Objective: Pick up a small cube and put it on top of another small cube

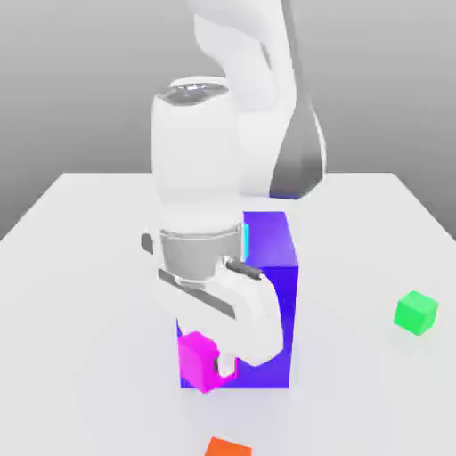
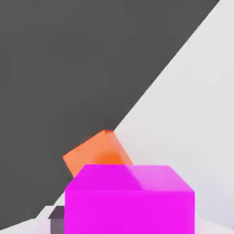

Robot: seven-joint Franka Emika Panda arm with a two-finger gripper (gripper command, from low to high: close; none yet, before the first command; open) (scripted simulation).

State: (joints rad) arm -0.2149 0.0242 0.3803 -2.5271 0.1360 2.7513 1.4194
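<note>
In the exterior view, my gripper point(image 1: 212, 365) hangs low at the front of the big blue-purple block point(image 1: 272, 267). It is shut on the small magenta-pink cube point(image 1: 196, 359), with one white finger point(image 1: 228, 363) pressed against the cube's side. Whether the cube rests on the table or is just above it, I cannot tell. The hand view has the magenta cube point(image 2: 130, 199) very close, with a grey bit of finger point(image 2: 57, 220) beside it. The small green cube point(image 1: 416, 312) sits alone on the white table, far off at the exterior view's right.
A small orange cube point(image 1: 228, 448) lies near the table's front edge, just beyond the magenta one point(image 2: 98, 153) in the hand view. A cyan sliver point(image 1: 246, 239) peeks out at the big block's top, behind my wrist. The table point(image 1: 80, 267) stretches white all round.
</note>
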